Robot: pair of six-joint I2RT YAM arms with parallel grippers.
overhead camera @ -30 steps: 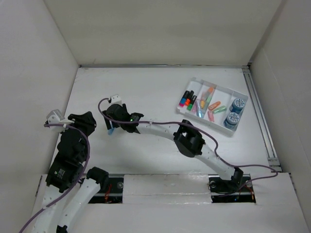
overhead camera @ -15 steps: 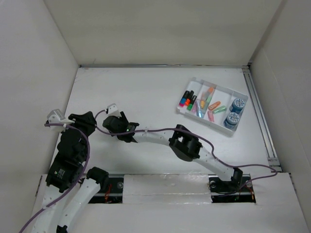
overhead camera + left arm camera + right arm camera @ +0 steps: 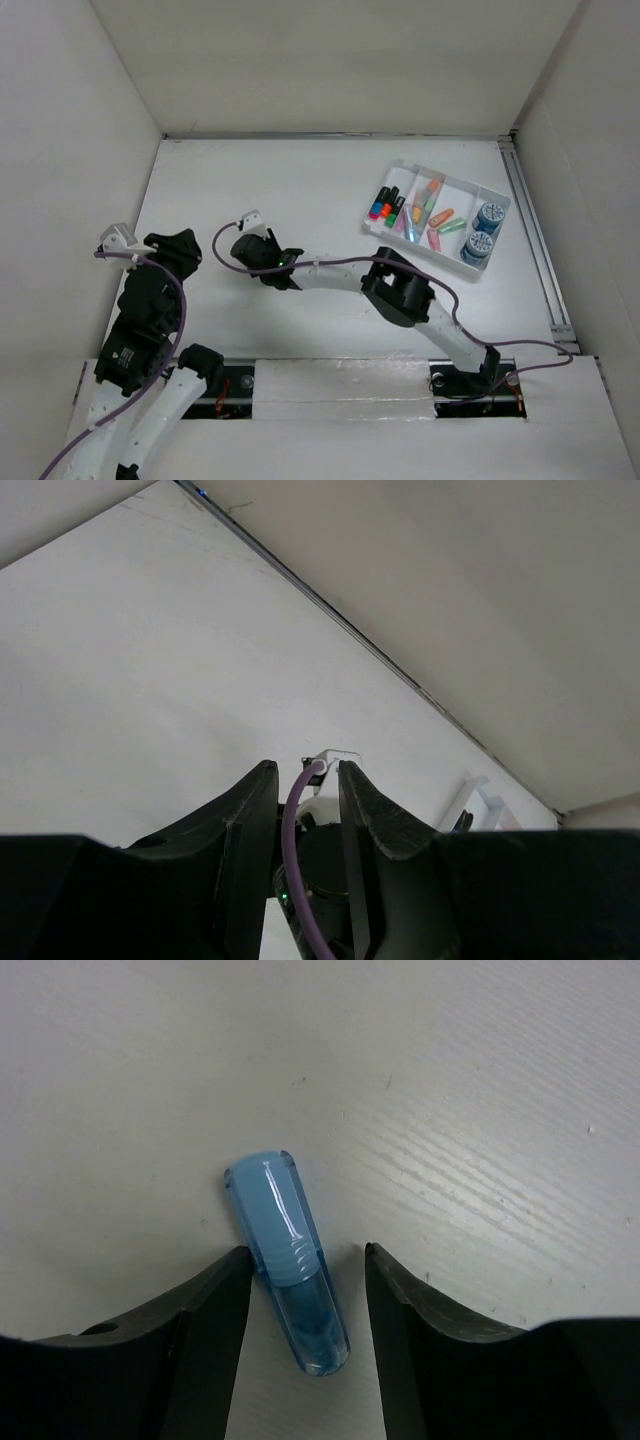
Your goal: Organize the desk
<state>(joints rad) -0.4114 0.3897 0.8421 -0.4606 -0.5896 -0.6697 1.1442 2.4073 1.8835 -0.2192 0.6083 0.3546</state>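
Observation:
The desk (image 3: pixel 300 180) is a white tabletop walled by white panels. A small translucent blue cap (image 3: pixel 282 1250) lies flat on it. My right gripper (image 3: pixel 306 1250) is open and straddles the cap, whose side lies close to the left finger (image 3: pixel 200 1310). In the top view the right gripper (image 3: pixel 258 256) points down at the desk's left middle and hides the cap. My left gripper (image 3: pixel 185 250) hovers just left of it, empty, its jaws a narrow gap apart. In the left wrist view, the left gripper (image 3: pixel 306 766) looks at the right wrist and its purple cable (image 3: pixel 295 820).
A white compartmented tray (image 3: pixel 497 190) stands at the back right with markers, coloured caps and two blue rolls in it. Its corner shows in the left wrist view (image 3: pixel 475 790). A metal rail (image 3: pixel 535 240) runs along the right edge. The left wall is close to the left arm.
My right gripper has shifted a little right and now stands over the blue cap, which showed beside it a second ago. The left arm has barely moved.

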